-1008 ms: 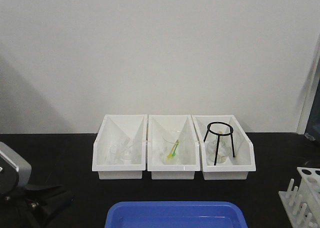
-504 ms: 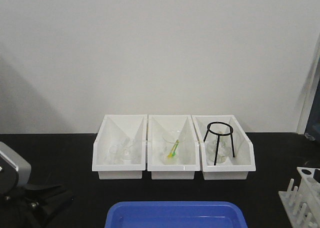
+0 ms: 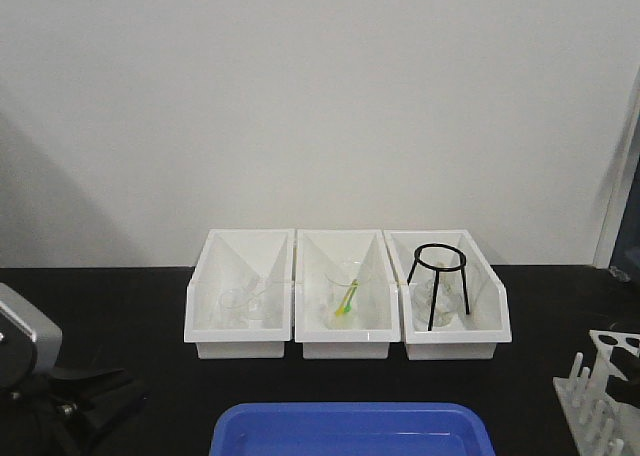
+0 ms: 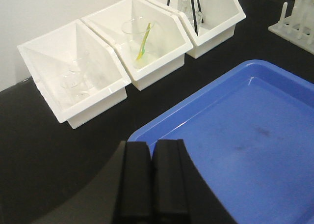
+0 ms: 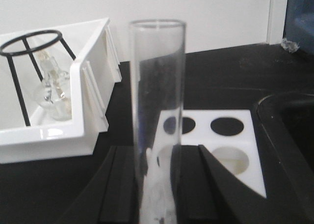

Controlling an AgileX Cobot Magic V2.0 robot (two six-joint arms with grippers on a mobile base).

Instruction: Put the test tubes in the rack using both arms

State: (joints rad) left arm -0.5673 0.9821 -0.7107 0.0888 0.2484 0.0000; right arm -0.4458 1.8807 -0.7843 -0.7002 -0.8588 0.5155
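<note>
Glass, clear and smooth: one slim, straight-walled test tube (image 5: pixel 157 86) stood upright in the black jaws of our right gripper (image 5: pixel 158 184), which clamped it low. Just beyond the fingertips lay the white plastic rack (image 5: pixel 216 135), its visible round holes empty, so we judged this insertion not yet done. Our left gripper (image 4: pixel 152 180) was pressed together on nothing, with a glossy blue plastic tray (image 4: pixel 255 116) ahead to its right.

You had bare black tabletop (image 3: pixel 540 376) between the three bins (image 3: pixel 345 348) and the blue tray (image 3: pixel 350 431); the rack (image 5: pixel 203 140) had its open holes just behind the test tube (image 5: pixel 157 111).
</note>
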